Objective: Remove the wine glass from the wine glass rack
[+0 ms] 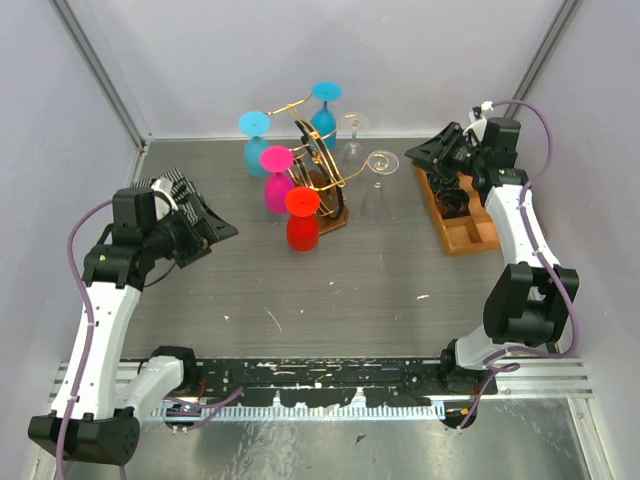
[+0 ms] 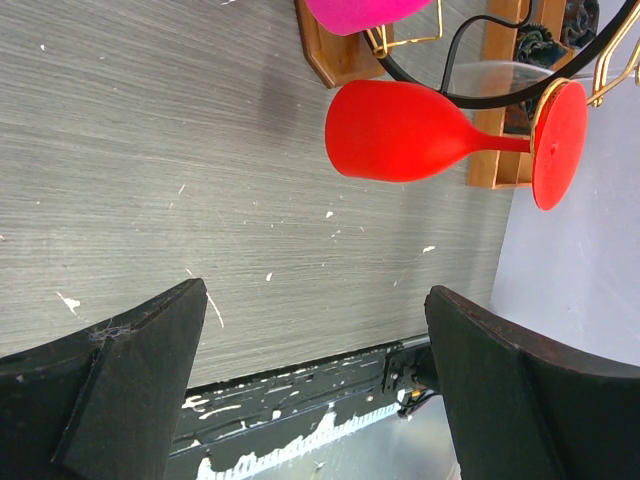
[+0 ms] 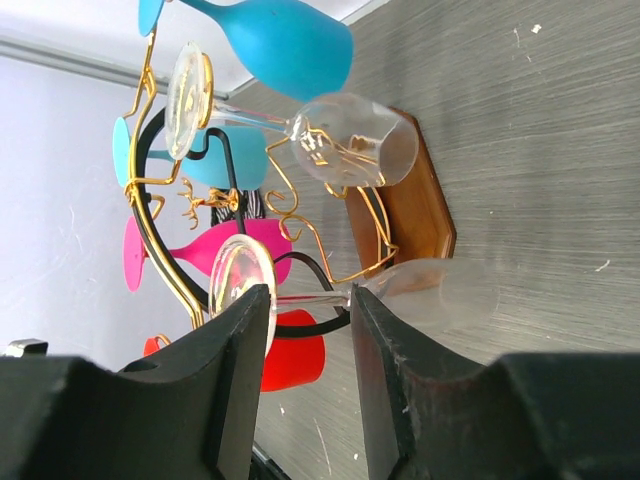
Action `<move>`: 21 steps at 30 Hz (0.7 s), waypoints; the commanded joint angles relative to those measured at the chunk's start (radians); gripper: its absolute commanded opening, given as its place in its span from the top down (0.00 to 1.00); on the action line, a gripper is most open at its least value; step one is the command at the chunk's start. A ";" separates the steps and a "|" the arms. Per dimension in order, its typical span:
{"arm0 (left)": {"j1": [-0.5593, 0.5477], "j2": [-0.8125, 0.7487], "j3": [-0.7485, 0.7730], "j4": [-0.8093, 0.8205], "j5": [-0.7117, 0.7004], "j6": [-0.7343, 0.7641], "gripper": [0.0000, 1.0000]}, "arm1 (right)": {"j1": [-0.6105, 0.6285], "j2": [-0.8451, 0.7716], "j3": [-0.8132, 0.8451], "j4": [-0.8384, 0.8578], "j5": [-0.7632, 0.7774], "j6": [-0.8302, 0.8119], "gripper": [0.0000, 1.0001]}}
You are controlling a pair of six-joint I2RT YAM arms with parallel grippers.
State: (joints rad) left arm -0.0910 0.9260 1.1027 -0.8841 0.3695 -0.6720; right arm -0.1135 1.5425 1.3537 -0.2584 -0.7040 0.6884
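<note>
The wine glass rack [image 1: 333, 215] is a gold wire stand on a brown wooden base at mid-table, also in the right wrist view [image 3: 410, 200]. Several glasses hang on it upside down: two cyan, a pink one [image 1: 277, 190], a red one [image 1: 302, 230] and two clear ones. My right gripper [image 1: 415, 158] is open just right of the nearer clear wine glass [image 1: 380, 160]. In the right wrist view its stem [image 3: 310, 297] runs across the gap beyond my gripper [image 3: 308, 300], foot behind the left finger, bowl [image 3: 440, 295] on the right. My left gripper [image 1: 222, 232] is open and empty, left of the red glass [image 2: 400, 130].
An orange compartmented tray [image 1: 465, 225] lies on the table at the right, under my right arm. The second clear glass [image 3: 355, 140] and a cyan glass [image 3: 280, 40] hang above the nearer one. Walls close in the table on three sides.
</note>
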 commanded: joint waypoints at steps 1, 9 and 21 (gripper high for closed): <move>-0.003 0.002 -0.018 0.024 0.032 -0.009 0.02 | 0.009 -0.017 0.007 0.086 -0.043 0.021 0.56; -0.002 -0.001 -0.021 0.021 0.028 -0.008 0.02 | 0.048 0.011 0.019 0.088 -0.058 0.009 0.56; -0.003 0.000 -0.018 0.006 0.023 0.005 0.02 | 0.090 0.026 0.045 0.097 -0.059 0.007 0.89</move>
State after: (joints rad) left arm -0.0910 0.9283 1.0904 -0.8803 0.3733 -0.6815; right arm -0.0231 1.5803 1.3544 -0.2066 -0.7471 0.6964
